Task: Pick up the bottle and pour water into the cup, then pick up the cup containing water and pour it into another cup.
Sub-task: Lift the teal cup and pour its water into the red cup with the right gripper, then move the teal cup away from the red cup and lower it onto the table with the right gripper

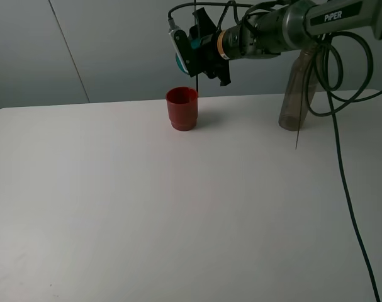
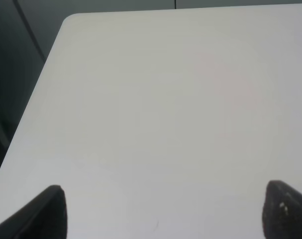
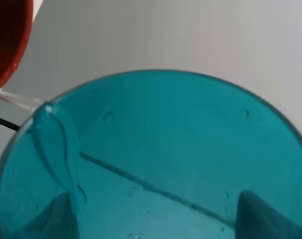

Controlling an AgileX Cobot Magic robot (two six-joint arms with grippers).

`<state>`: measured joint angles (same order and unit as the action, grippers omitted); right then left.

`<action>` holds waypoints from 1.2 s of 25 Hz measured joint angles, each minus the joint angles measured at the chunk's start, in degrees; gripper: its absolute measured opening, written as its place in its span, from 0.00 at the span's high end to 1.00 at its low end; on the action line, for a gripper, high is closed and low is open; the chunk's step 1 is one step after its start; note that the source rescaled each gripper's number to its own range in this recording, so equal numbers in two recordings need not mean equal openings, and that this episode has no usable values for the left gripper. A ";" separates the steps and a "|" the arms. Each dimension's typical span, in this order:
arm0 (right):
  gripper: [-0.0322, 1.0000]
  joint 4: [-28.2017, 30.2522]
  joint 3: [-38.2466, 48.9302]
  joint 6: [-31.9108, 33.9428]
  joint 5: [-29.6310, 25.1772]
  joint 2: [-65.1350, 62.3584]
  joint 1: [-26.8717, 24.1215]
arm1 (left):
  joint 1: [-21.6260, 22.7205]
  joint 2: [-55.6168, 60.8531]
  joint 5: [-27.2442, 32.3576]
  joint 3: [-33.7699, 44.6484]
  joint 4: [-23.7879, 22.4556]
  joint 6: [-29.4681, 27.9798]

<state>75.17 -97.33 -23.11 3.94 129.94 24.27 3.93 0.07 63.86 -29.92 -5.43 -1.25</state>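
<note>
My right gripper (image 1: 200, 53) is shut on the teal cup (image 1: 180, 60), holding it tipped on its side just above the red cup (image 1: 182, 108) at the back of the table. In the right wrist view the teal cup (image 3: 165, 159) fills the frame. A thin stream of water (image 3: 14, 99) leaves its lip toward the red cup (image 3: 6, 40). The smoky bottle (image 1: 297, 94) stands upright at the back right, partly behind the right arm. My left gripper (image 2: 165, 214) is open over bare table, with its fingertips (image 2: 51, 209) wide apart, and it is out of the exterior high view.
The white table (image 1: 178, 207) ends in a rounded corner (image 2: 71, 20) near the left gripper. A black cable (image 1: 348, 189) hangs from the right arm down the table's right side. A grey wall stands behind the table.
</note>
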 joint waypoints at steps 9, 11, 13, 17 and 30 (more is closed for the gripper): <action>0.90 -12.87 0.00 14.99 -0.10 0.00 0.23 | 0.00 0.00 0.00 0.00 0.00 0.00; 0.90 -15.91 0.00 18.54 -0.80 0.12 0.23 | 0.00 0.00 0.00 0.00 0.00 0.00; 0.90 -19.08 0.00 22.04 -2.07 0.02 0.23 | 0.00 0.00 0.00 0.00 0.00 0.00; 0.90 -24.00 0.00 26.63 -6.50 -1.52 0.23 | 0.00 0.00 0.00 0.00 0.00 0.00; 0.90 -42.90 10.81 30.76 -10.26 -13.21 0.23 | 0.00 0.00 0.00 0.00 0.00 0.00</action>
<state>32.28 -86.51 7.65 -6.31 116.73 24.49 3.93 0.07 63.86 -29.92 -5.43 -1.25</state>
